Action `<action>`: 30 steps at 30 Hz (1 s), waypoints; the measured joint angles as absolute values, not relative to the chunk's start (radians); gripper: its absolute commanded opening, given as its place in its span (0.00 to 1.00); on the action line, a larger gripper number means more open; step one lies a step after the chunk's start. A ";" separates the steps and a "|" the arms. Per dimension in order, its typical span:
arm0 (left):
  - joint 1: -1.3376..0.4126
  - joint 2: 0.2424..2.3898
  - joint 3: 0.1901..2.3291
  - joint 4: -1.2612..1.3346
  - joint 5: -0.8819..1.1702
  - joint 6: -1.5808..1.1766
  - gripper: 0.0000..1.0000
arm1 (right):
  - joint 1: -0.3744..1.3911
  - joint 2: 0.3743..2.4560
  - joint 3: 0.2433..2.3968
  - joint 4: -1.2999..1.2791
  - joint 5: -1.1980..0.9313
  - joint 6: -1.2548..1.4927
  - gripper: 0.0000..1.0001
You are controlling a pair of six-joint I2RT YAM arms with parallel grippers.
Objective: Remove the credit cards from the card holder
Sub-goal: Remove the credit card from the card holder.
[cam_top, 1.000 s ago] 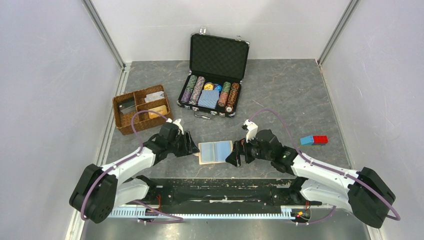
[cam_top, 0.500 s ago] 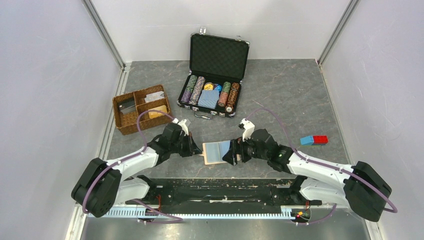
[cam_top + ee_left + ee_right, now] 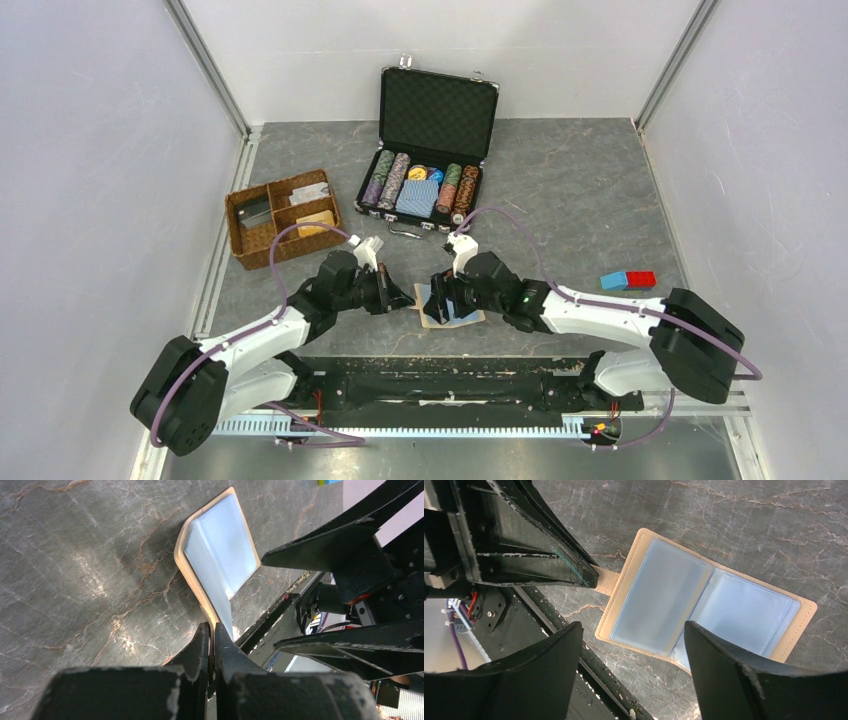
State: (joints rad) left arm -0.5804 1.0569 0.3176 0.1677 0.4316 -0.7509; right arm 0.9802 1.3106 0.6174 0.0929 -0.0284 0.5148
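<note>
Grey marbled tabletop (image 3: 580, 180) carries everything, and your card holder (image 3: 462, 314) lies open, pockets up, on the near side of the black case (image 3: 438, 110). From overhead the right gripper (image 3: 445, 298) hides most of it. The right wrist view shows the holder whole, its pale pockets too cloudy to tell what they contain, with that gripper's jaws spread wide above it, gripping nothing. There you see the strap tab (image 3: 606, 580) pinched by the left gripper (image 3: 408, 303). The left wrist view adds that this clamped tan edge curls up off the table. Left of the case, a wicker tray (image 3: 240, 250) holds what look like three credit cards (image 3: 316, 222). Right of the case and nearer lie red and blue blocks (image 3: 628, 280).
</note>
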 measured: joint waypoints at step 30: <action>-0.580 1.039 0.317 0.078 0.451 -0.716 0.02 | 1.019 1.349 0.624 0.056 0.073 0.476 0.43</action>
